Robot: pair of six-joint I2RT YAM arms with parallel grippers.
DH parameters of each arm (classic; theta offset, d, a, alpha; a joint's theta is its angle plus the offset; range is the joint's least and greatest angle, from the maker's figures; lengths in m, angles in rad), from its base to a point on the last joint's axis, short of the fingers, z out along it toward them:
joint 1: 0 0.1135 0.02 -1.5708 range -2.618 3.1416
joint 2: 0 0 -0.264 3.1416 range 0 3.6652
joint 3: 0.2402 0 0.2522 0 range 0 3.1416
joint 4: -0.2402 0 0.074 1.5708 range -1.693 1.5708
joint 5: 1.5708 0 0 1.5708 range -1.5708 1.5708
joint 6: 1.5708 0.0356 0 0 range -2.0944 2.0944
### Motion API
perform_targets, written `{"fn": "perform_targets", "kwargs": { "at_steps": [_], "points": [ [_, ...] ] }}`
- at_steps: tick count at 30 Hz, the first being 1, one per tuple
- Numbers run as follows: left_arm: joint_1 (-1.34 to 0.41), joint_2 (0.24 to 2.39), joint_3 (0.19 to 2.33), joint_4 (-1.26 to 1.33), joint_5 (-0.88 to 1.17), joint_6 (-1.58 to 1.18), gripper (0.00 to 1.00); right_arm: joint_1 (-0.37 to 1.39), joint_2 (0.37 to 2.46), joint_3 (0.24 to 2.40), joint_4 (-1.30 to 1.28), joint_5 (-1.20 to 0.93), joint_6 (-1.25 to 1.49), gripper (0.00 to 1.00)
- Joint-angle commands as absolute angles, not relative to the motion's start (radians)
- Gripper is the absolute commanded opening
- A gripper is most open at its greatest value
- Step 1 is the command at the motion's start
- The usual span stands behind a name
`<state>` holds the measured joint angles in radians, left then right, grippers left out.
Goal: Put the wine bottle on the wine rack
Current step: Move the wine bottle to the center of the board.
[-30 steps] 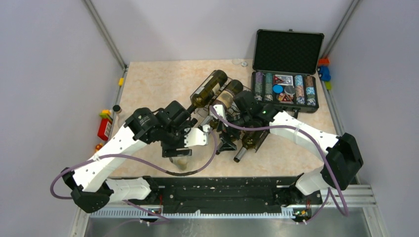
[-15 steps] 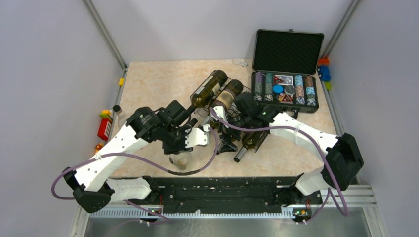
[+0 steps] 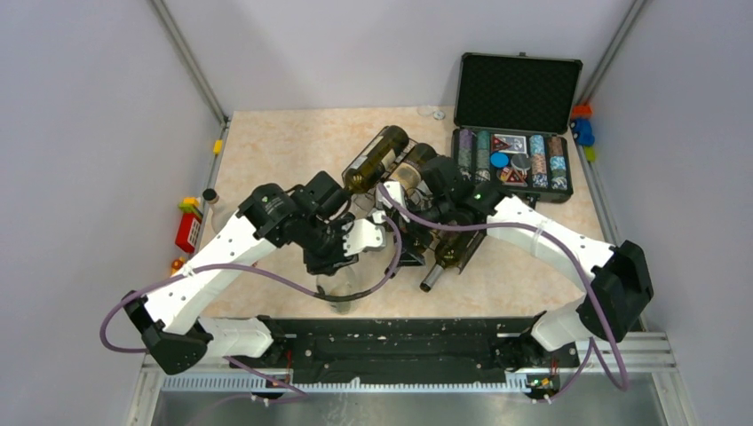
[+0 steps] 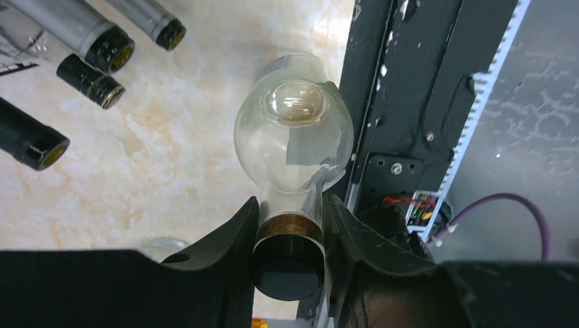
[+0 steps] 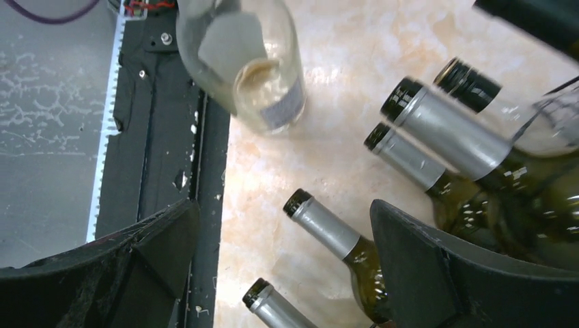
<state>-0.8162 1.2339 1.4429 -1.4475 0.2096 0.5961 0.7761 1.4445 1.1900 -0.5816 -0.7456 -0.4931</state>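
- At the near edge of the table (image 3: pixel 284 151), the left gripper (image 4: pixel 290 219) is clamped on the neck of the clear wine bottle (image 4: pixel 293 137), just below its dark cap. The body hangs away from the fingers over the tabletop and the black base rail.
- The step in hand looks like the pick-up, with the grasp made and the carry just starting. The bottle is well short of the wine rack (image 3: pixel 362 162) (several dark bottles (image 5: pixel 444 130) already lie in its cradles, necks pointing toward the arms).
- The right gripper (image 5: pixel 283 219) hovers over those necks with its jaws spread wide, holding nothing.
- Next, I judge, the bottle must be tipped toward lying flat and carried to a free cradle. A grip this close to the cap leaves the heavy body free to swing, so a slow carry seems wise. Which cradle is free cannot be told from here.
- Compared with a second ago, the left jaws have closed from open onto the neck. The bottle has shifted a little to the right in the overhead view, and the right arm has drawn back toward the far side of the rack.
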Motion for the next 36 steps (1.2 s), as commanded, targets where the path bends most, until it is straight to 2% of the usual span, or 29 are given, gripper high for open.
{"fn": "perform_targets", "kwargs": {
  "at_steps": [1, 6, 11, 14, 16, 19, 24, 27, 31, 36],
  "points": [
    [-0.813, 1.224, 1.517, -1.310, 0.297, 0.539, 0.00, 0.782, 1.428, 1.312, -0.588, -0.808, -0.494, 0.98],
    [-0.812, 1.223, 1.482, -1.205, 0.270, 0.501, 0.00, 0.781, 1.429, 1.336, -0.579, -0.809, -0.491, 0.98],
    [-0.813, 1.277, 1.485, -1.205, 0.261, 0.499, 0.00, 0.770, 1.409, 1.307, -0.569, -0.799, -0.492, 0.98],
    [-0.813, 1.318, 1.506, -1.228, 0.273, 0.508, 0.08, 0.747, 1.386, 1.285, -0.559, -0.793, -0.490, 0.98],
    [-0.813, 1.346, 1.529, -1.246, 0.285, 0.516, 0.19, 0.725, 1.365, 1.265, -0.555, -0.791, -0.490, 0.98],
    [-0.813, 1.370, 1.561, -1.259, 0.300, 0.518, 0.52, 0.701, 1.335, 1.228, -0.549, -0.780, -0.494, 0.98],
    [-0.813, 1.363, 1.598, -1.238, 0.309, 0.510, 0.97, 0.689, 1.288, 1.201, -0.569, -0.743, -0.519, 0.98],
    [-0.812, 1.323, 1.606, -1.204, 0.277, 0.487, 0.99, 0.689, 1.280, 1.238, -0.628, -0.720, -0.549, 0.99],
    [-0.787, 1.242, 1.599, -1.136, 0.254, 0.469, 0.99, 0.716, 1.301, 1.401, -0.798, -0.607, -0.666, 0.99],
    [-0.599, 1.178, 1.604, -1.039, 0.347, 0.359, 0.99, 0.882, 1.354, 1.587, -0.975, -0.302, -0.826, 0.99]
  ]
}}
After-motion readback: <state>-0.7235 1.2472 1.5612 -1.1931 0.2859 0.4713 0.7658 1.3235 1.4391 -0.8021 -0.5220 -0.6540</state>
